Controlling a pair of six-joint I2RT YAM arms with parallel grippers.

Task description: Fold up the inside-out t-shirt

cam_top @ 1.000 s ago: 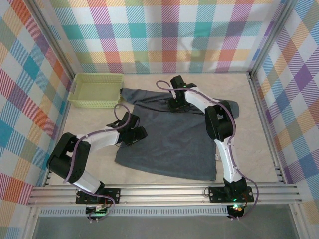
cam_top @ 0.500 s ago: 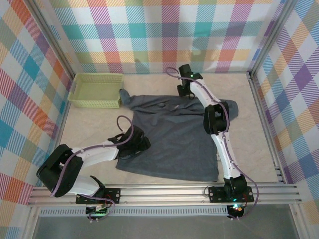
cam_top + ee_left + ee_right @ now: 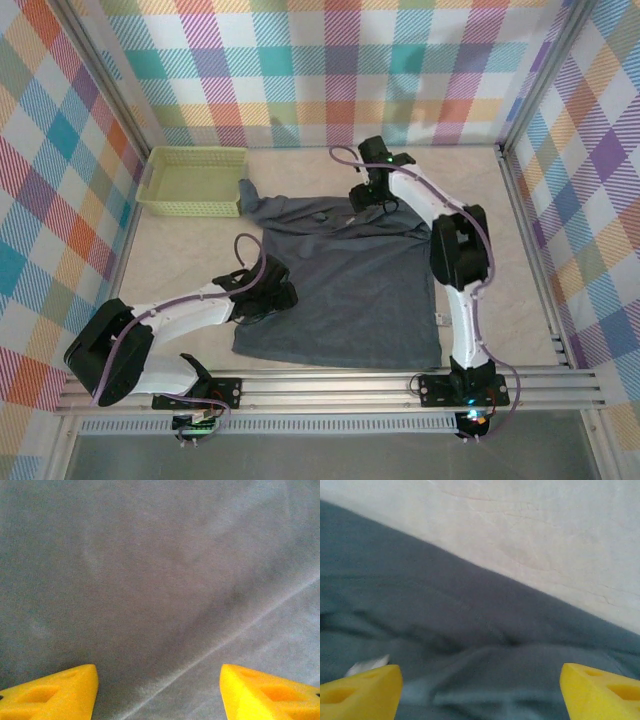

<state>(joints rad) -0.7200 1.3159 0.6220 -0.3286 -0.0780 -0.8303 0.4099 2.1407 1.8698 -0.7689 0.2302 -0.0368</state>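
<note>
Lying flat on the bench [image 3: 180, 250]: inside-out t-shirt [image 3: 350, 280]. Left gripper [image 3: 275, 298] partly open over its left side, right gripper [image 3: 366, 197] spread wide at its far edge.

fingers of left gripper [image 3: 158, 680] and right gripper [image 3: 480, 675] cropped at frame bottom; white scrap [image 3: 367, 664] on t-shirt [image 3: 445, 630] half behind one, too blurred to identify.

white arms [image 3: 190, 312] with black joints [image 3: 458, 250], purple cables [image 3: 238, 250] and yellow pincer fingers [image 3: 50, 700].
</note>
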